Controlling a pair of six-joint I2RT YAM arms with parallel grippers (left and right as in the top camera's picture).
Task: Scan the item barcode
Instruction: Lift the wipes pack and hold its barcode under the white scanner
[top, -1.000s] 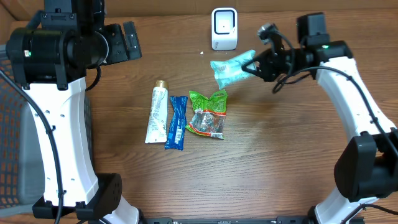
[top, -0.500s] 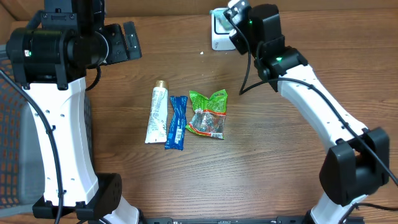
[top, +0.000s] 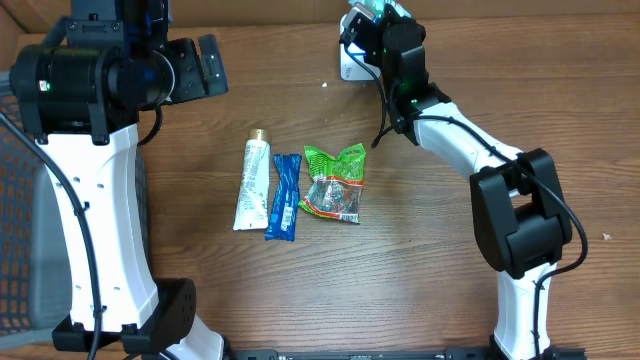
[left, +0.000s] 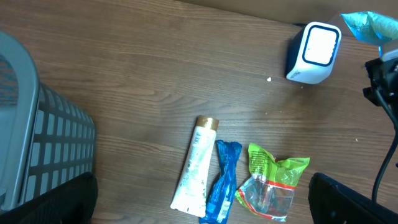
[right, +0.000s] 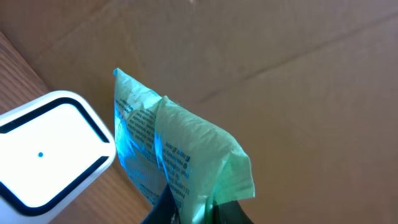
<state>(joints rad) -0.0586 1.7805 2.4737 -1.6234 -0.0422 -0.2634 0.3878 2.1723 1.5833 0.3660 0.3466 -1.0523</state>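
My right gripper (right: 196, 208) is shut on a pale green and blue packet (right: 168, 149), pinching its lower edge so it stands upright with the printed side showing. The packet hangs just beside and above the white barcode scanner (right: 43, 149). In the overhead view the right gripper (top: 372, 22) is at the table's far edge, over the scanner (top: 350, 64), and only a sliver of the packet (top: 364, 8) shows. The left wrist view has the scanner (left: 315, 51) and the packet (left: 373, 25) at upper right. High at the left, my left gripper (top: 205, 65) is open and holds nothing.
A white toothpaste tube (top: 251, 185), a blue wrapper (top: 284, 197) and a green snack bag (top: 335, 183) lie side by side mid-table. A grey basket (left: 37, 143) stands at the left edge. A cardboard wall rises behind the scanner.
The right arm has swung toward the far edge, carrying the packet from the scanner's near side to just over it. The left arm has not moved.
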